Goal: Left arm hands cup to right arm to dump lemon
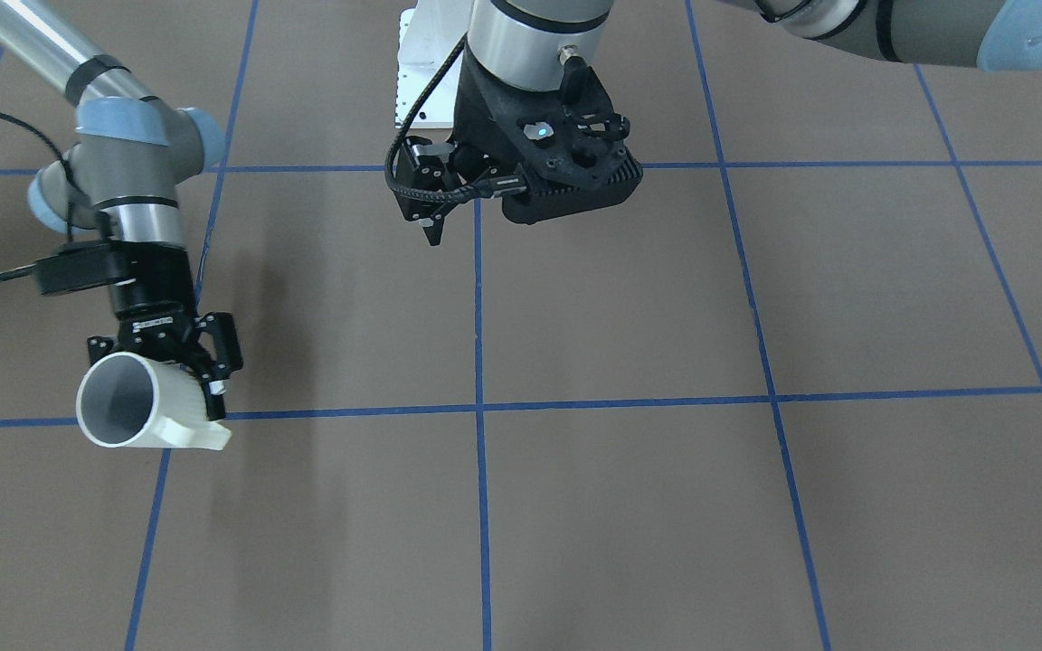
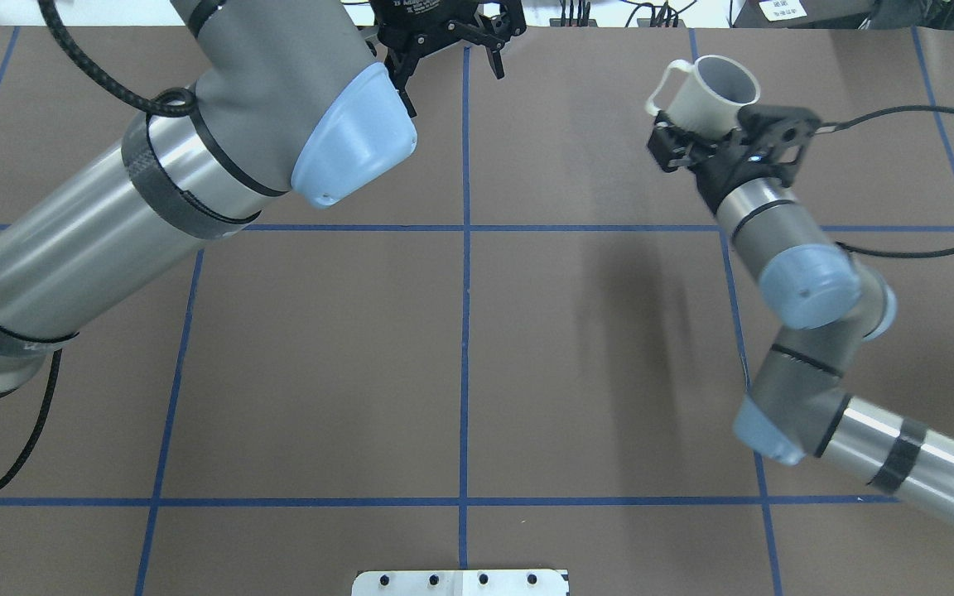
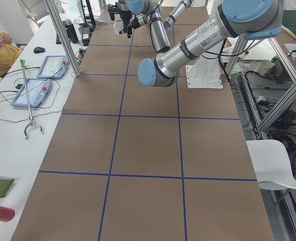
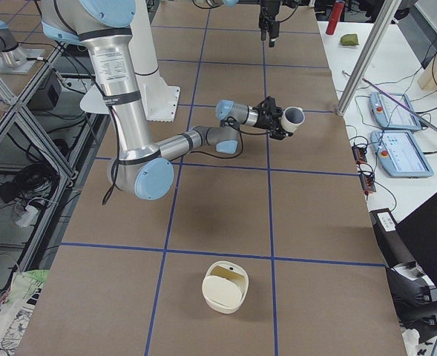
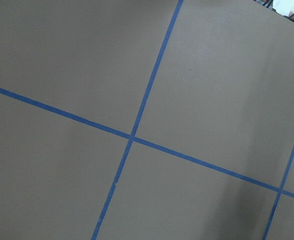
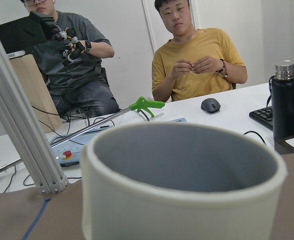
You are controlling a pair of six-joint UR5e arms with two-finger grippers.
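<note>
My right gripper (image 1: 179, 366) (image 2: 705, 136) is shut on the white cup (image 1: 146, 405) (image 2: 713, 93) (image 4: 293, 119) and holds it above the table's far right part. The cup is tilted well over, its mouth turned toward the operators' side and its handle (image 1: 212, 438) sticking out sideways. The greyish inside (image 6: 186, 160) that shows looks bare, and the lemon is not in view. My left gripper (image 2: 452, 73) (image 1: 431, 215) hangs open and holds nothing over the middle grid line at the far edge, well apart from the cup.
A cream bowl-like container (image 4: 225, 288) sits on the table near the robot's right end. The white base plate (image 2: 460, 582) (image 1: 414, 81) is at the robot's side. Two people sit behind the far edge beside a black bottle (image 6: 286, 100), a green grabber tool (image 6: 146, 105) and tablets (image 4: 402, 154).
</note>
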